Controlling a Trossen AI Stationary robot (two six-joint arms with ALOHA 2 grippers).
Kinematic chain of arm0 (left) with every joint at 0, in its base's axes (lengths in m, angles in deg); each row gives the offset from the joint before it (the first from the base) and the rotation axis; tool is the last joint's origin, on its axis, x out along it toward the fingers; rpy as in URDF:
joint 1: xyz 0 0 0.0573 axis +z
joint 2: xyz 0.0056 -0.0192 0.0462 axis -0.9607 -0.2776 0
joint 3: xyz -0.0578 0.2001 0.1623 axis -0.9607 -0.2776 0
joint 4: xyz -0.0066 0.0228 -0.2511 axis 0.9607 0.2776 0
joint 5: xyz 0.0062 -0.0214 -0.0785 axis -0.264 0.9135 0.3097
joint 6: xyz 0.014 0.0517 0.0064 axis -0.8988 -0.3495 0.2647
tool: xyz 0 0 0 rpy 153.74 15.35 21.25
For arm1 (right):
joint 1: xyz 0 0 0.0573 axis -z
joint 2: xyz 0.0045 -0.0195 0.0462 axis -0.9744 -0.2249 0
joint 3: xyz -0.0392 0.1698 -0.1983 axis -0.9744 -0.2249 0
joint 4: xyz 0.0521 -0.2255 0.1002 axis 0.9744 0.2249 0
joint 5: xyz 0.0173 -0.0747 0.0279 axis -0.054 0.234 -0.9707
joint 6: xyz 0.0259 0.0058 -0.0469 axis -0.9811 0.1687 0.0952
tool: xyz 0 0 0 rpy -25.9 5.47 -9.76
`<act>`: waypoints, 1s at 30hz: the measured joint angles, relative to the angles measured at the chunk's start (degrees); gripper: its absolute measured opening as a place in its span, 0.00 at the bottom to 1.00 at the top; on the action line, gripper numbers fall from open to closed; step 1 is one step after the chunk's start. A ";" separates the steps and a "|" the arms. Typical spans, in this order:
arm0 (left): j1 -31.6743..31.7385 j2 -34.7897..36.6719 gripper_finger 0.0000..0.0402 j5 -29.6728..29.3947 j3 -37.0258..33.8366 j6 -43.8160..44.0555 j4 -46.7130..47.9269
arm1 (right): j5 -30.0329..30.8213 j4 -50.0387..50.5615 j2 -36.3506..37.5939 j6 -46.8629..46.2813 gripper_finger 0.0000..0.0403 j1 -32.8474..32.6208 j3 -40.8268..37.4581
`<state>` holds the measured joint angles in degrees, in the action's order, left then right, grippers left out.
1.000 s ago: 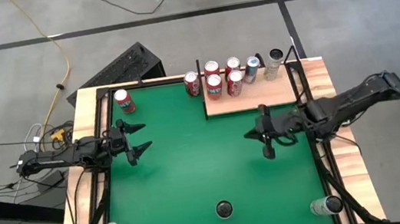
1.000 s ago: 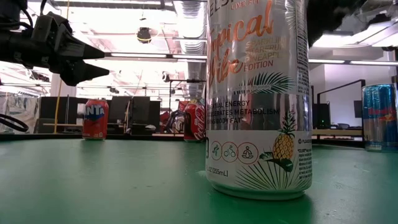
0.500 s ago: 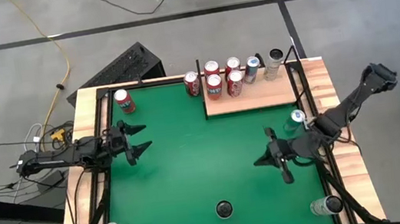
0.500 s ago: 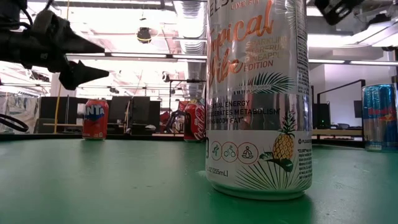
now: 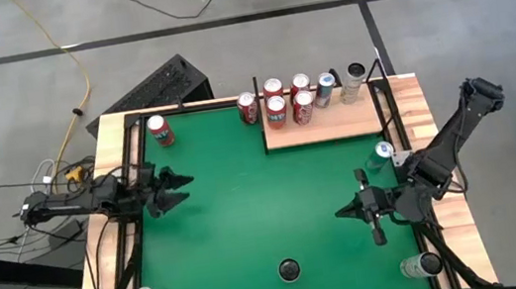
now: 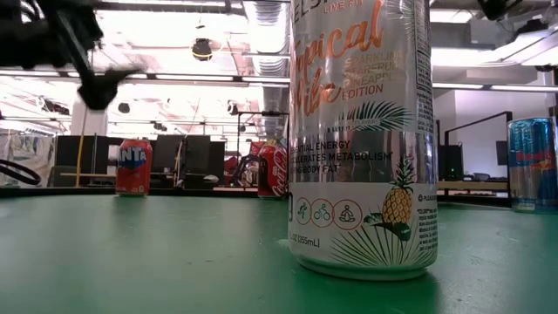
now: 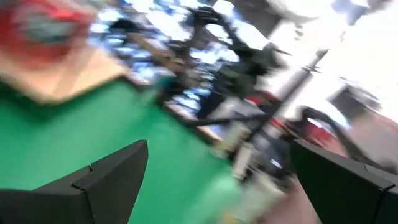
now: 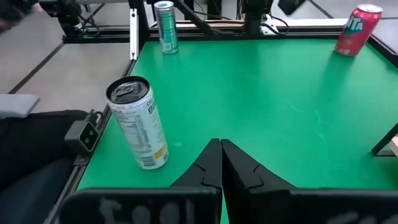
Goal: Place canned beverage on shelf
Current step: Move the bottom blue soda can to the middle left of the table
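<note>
The right claw point(image 5: 364, 212) is clenched tight on nothing, its fingers point(image 8: 219, 163) pressed together over the green counter point(image 5: 245, 196), pointing left, with a tall silver can point(image 8: 138, 122) off to one side near the front edge. Since a moment ago it has drawn back from beside the shelf point(image 5: 323, 124) toward the front right of the counter. The left claw point(image 5: 172, 190) is spread wide, empty, at the left edge and has turned a good way. The shelf at the far right corner holds six cans point(image 5: 277, 111); another red can point(image 5: 160, 130) stands at the far left.
</note>
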<state>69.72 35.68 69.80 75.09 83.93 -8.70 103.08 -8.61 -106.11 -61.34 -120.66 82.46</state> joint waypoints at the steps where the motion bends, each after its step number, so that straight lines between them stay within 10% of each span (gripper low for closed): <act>1: -1.32 -1.39 0.94 1.84 1.17 -1.13 -1.56 | 0.02 0.01 0.00 0.01 0.06 0.03 0.00; 9: -15.91 -26.48 0.94 -1.04 19.38 -11.06 1.46 | 0.04 -0.03 -0.02 0.17 0.06 2.73 0.00; 20: -31.88 -68.92 0.94 -13.29 72.24 3.67 74.38 | -0.35 -0.44 -0.02 0.14 0.06 5.16 0.00; 30: -41.17 -85.79 0.94 -5.56 86.65 22.03 88.56 | -0.65 -0.15 -2.65 1.69 0.06 5.09 0.00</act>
<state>28.55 -50.11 64.24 161.74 105.96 79.86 102.43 -8.76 -108.76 -59.66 -115.57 82.46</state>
